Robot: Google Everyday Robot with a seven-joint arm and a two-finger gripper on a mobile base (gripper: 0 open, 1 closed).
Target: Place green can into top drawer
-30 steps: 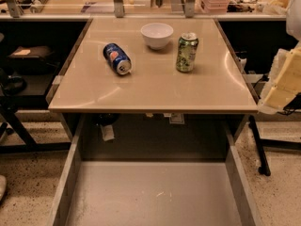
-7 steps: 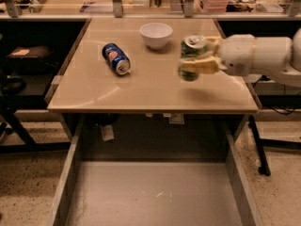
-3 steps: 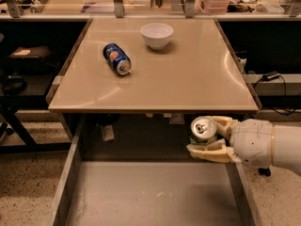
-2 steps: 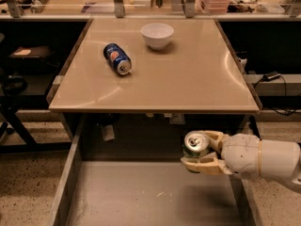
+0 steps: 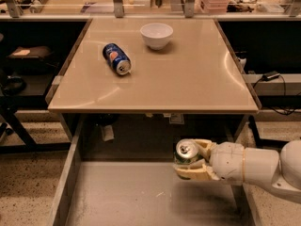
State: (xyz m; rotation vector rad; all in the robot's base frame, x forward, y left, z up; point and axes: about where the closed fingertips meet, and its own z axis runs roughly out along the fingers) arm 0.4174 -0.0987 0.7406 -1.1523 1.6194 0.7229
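My gripper (image 5: pixel 192 159) reaches in from the right and is shut on the green can (image 5: pixel 186 154), which stands upright with its silver top showing. The can is held inside the open top drawer (image 5: pixel 141 197), over the right rear part of its bare grey bottom, below the table's front edge. I cannot tell whether the can touches the drawer bottom. My white arm (image 5: pixel 263 166) crosses the drawer's right wall.
On the beige table (image 5: pixel 188 79) a blue soda can (image 5: pixel 116 58) lies on its side at the left and a white bowl (image 5: pixel 156 35) stands at the back. A chair (image 5: pixel 14 84) stands to the left. Cables (image 5: pixel 270 76) hang at the right.
My gripper took the green can from the table's right side, carried it down past the front edge into the drawer, and has shifted it left and lower over the last second.
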